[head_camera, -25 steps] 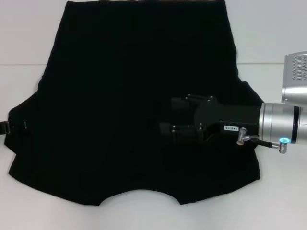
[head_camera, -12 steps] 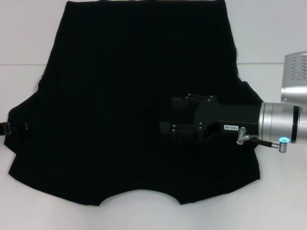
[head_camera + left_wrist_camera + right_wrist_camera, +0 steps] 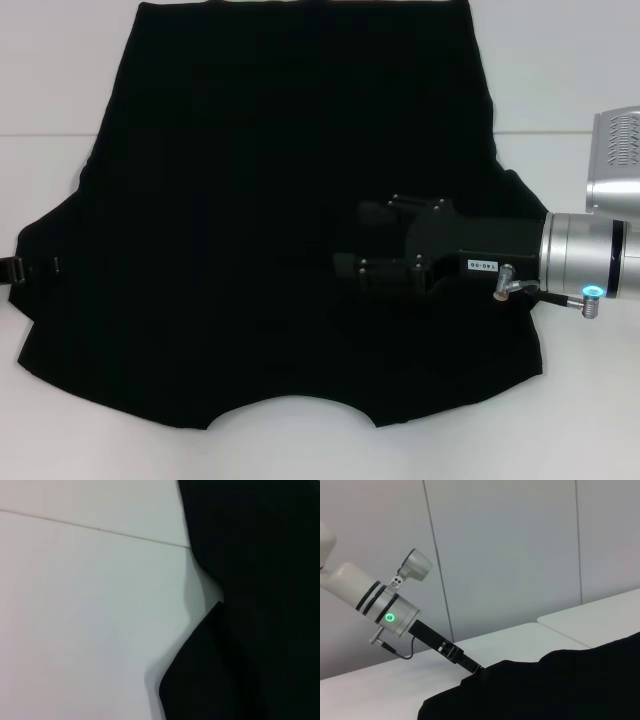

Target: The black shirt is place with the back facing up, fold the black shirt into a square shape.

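The black shirt [image 3: 280, 200] lies spread flat on the white table [image 3: 570, 80], its curved neckline toward the near edge. My right gripper [image 3: 348, 240] reaches in from the right and hovers over the shirt's right half, open, its two black fingers apart. At the far left, my left gripper [image 3: 10, 268] sits at the edge of the left sleeve. The right wrist view shows that left gripper [image 3: 472, 667] touching the shirt's edge [image 3: 545, 685]. In the left wrist view, only the shirt's side edge and sleeve [image 3: 260, 580] appear beside bare table.
A seam line [image 3: 570, 131] crosses the white table. Bare table [image 3: 75, 605] lies to the left and right of the shirt. The silver housing of the right arm [image 3: 615, 165] stands at the right edge. Grey wall panels [image 3: 510, 555] stand behind the table.
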You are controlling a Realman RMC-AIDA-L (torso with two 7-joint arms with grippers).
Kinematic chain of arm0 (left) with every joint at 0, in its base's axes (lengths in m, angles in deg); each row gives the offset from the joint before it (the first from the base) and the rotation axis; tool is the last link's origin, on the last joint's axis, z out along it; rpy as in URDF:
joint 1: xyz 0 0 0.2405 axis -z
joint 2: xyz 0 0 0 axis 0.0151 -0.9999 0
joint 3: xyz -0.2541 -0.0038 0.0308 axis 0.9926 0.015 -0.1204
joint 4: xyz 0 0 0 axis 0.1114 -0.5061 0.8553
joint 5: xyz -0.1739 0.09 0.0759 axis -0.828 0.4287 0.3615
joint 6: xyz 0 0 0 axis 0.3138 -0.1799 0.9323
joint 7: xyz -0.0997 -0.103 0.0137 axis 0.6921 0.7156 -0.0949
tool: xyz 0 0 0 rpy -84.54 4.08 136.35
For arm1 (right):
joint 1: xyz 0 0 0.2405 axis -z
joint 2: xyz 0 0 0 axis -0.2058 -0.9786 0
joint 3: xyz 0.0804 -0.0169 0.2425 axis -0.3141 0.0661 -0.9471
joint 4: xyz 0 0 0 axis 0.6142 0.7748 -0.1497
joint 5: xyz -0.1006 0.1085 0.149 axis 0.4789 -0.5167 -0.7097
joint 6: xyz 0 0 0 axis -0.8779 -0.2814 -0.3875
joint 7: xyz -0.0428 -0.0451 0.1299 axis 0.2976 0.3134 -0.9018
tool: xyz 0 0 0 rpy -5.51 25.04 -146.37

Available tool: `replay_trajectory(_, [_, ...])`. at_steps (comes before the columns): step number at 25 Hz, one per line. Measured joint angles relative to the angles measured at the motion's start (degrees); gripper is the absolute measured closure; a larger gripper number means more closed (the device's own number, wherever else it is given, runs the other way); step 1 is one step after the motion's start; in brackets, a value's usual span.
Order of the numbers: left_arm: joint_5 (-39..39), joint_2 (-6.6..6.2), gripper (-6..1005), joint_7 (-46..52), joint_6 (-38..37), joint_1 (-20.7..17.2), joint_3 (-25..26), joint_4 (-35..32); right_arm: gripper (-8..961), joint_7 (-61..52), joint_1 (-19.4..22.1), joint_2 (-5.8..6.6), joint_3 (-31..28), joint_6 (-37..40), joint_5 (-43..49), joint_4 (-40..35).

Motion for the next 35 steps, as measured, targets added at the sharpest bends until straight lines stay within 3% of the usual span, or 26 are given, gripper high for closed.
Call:
replay_trajectory(11, [0.0, 0.0, 232, 0.4, 0.1, 0.1, -1.0, -0.2, 76, 0.0, 0.0, 0.09, 0.0, 0.4, 0.0, -0.2])
replay_trajectory(16, [0.5, 0.0, 458, 0.3, 0.3, 0.1, -1.1, -0.2, 78, -0.2, 0.2, 0.16, 0.0, 0.5, 0.0, -0.2])
replay_trajectory(19, [1.1, 0.01, 697, 0.1, 0.6, 0.2, -1.2, -0.2, 80, -0.1, 0.2, 0.17, 0.0, 0.5, 0.0, -0.2])
replay_trajectory(35, [1.3, 0.18, 986, -0.7, 1.6, 0.0, -1.2, -0.6, 88, -0.1, 0.0, 0.08, 0.0, 0.5, -1.1, 0.1])
